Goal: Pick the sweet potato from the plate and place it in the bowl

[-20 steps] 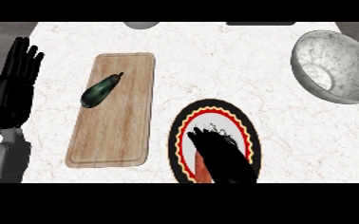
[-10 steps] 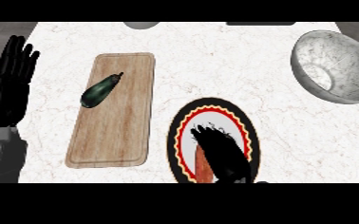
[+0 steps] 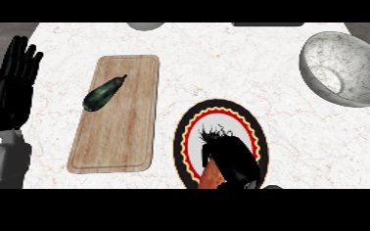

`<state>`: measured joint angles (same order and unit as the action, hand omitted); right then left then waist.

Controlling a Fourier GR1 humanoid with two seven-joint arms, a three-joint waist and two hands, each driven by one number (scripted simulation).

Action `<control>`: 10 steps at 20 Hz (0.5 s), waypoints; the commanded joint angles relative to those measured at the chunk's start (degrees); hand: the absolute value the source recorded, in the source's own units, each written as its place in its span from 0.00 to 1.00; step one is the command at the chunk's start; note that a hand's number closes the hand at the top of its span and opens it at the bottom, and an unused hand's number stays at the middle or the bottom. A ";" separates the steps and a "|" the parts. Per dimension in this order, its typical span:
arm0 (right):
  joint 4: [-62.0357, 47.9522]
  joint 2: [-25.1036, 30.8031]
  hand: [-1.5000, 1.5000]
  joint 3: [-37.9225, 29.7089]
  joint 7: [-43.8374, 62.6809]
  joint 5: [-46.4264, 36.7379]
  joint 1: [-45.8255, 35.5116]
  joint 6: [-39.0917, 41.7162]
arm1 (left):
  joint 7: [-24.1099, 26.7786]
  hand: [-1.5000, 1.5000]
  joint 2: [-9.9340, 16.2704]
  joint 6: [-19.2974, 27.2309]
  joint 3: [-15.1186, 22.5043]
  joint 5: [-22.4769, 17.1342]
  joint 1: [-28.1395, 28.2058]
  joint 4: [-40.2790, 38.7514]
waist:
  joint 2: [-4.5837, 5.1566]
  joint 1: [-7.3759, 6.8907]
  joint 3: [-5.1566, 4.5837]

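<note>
- Your right hand (image 3: 233, 160) is curling its fingers round the sweet potato (image 3: 212, 175) at the plate's (image 3: 186, 127) six o'clock.
- The bowl (image 3: 339, 73) is waiting at two o'clock.
- Your left hand (image 3: 18, 78) is resting flat-fingered at nine o'clock.

The cutting board (image 3: 117, 115) is the landmark. On it, toward its far end, lies a zucchini (image 3: 102, 94). Right of the board, nearer the front edge, sits the plate (image 3: 189, 127) — the right hand (image 3: 233, 160) and sweet potato (image 3: 212, 175) over it. Far right and farther back sits the bowl (image 3: 339, 68); the left hand (image 3: 17, 80) rests at the board's left.
</note>
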<state>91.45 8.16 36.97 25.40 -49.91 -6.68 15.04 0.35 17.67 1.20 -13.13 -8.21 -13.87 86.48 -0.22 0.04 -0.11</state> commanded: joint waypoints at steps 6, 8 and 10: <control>-3.89 26.57 1.00 -29.13 -3.74 5.78 10.42 -3.93 | 0.40 0.50 0.66 2.35 -3.20 0.37 2.98 -0.51 | 0.09 8.48 0.39; -7.13 31.86 1.00 -35.89 -7.07 8.81 11.39 -4.14 | 0.35 0.50 1.28 2.18 -4.18 -0.27 3.31 0.19 | -0.20 7.74 0.51; -10.45 36.79 1.00 -42.30 -11.69 11.88 12.46 -4.94 | 1.08 0.50 1.05 2.02 -3.96 0.04 4.17 0.35 | -0.33 7.71 0.56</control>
<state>86.20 35.97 6.09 18.52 -42.04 3.45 11.38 0.92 18.54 2.98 -16.33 -8.15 -10.87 86.43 -0.43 6.72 0.27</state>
